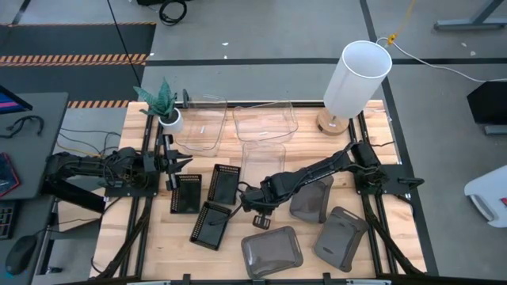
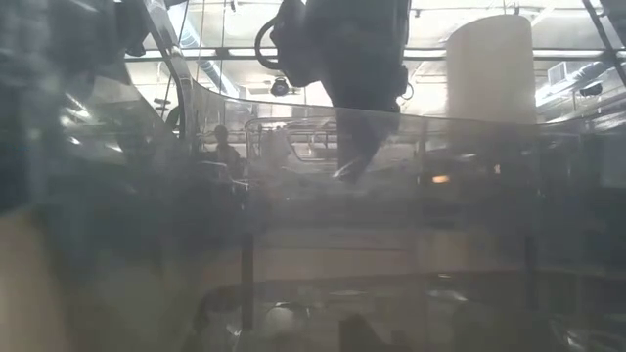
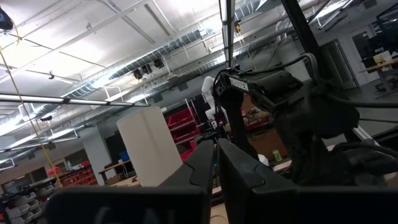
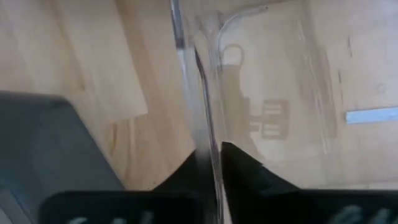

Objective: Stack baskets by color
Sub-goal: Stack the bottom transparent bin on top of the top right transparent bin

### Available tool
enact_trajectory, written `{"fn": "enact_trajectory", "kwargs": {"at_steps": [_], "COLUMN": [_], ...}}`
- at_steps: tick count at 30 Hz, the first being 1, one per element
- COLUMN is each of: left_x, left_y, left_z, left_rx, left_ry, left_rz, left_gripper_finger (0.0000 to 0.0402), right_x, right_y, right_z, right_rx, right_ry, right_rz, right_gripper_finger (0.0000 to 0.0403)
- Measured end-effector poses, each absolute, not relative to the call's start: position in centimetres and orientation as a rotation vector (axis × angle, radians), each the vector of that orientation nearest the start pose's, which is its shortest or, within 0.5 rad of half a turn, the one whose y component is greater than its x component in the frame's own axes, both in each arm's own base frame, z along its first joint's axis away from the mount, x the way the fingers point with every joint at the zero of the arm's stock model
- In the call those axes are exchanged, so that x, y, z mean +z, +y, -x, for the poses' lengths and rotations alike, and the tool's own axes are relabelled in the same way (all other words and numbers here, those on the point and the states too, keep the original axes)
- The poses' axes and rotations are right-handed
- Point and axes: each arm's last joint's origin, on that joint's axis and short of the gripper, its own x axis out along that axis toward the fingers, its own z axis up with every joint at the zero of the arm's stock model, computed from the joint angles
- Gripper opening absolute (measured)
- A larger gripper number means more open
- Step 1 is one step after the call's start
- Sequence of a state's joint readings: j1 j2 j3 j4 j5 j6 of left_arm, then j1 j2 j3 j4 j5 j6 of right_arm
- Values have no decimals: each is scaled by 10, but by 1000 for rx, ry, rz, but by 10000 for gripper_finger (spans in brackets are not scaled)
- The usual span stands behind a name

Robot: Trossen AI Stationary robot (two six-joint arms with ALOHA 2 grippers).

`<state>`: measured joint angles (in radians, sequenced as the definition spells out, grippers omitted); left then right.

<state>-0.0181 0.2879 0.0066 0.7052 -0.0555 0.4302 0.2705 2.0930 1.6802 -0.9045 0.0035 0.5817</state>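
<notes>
Three clear baskets stand on the table: two at the far side [image 1: 200, 123] [image 1: 265, 119] and a smaller one [image 1: 263, 162] mid-table. Three black perforated baskets [image 1: 185, 192] [image 1: 224, 184] [image 1: 210, 226] lie left of centre. Three smoky grey baskets [image 1: 272, 252] [image 1: 311, 198] [image 1: 341, 237] lie at the near right. My right gripper [image 1: 255, 195] is shut on the mid-table clear basket at the middle of its near wall. My left gripper [image 1: 178, 162] waits at the table's left, shut and holding nothing. My right gripper pinches the clear basket's thin wall [image 4: 208, 140] between its two fingers, one finger [image 4: 242, 168] inside the basket and the other outside. The fingers come from above, pointing steeply down. The basket stands upright with its bottom on the table.
A tall white cylinder [image 1: 356, 79] stands at the far right and a small potted plant [image 1: 162, 103] at the far left. Bare wood shows along the near left of the table [image 1: 135, 237].
</notes>
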Motion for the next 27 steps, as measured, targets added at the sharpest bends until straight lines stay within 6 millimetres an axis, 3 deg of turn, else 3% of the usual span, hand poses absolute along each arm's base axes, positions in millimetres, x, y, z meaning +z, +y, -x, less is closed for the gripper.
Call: {"fn": "enact_trajectory", "kwargs": {"at_steps": [2,6,11,27], "left_x": [208,208,208,208], "left_y": [0,0,0,0], "left_z": [-107,-107,-107,-107], "left_rx": [127,128,127,127], "left_ry": [-409,-409,-409,-409], "left_rz": [-408,-408,-408,-408], "left_gripper_finger": [32,36,30,28], "right_x": [196,199,222,336], "right_y": [114,117,121,120], "right_z": [-409,-408,-406,-394], "right_rx": [-137,-122,-104,-37], "right_ry": [1324,1344,1380,1321], "right_rz": [-303,-306,-271,-311], "right_gripper_finger": [11,17,8,7]}}
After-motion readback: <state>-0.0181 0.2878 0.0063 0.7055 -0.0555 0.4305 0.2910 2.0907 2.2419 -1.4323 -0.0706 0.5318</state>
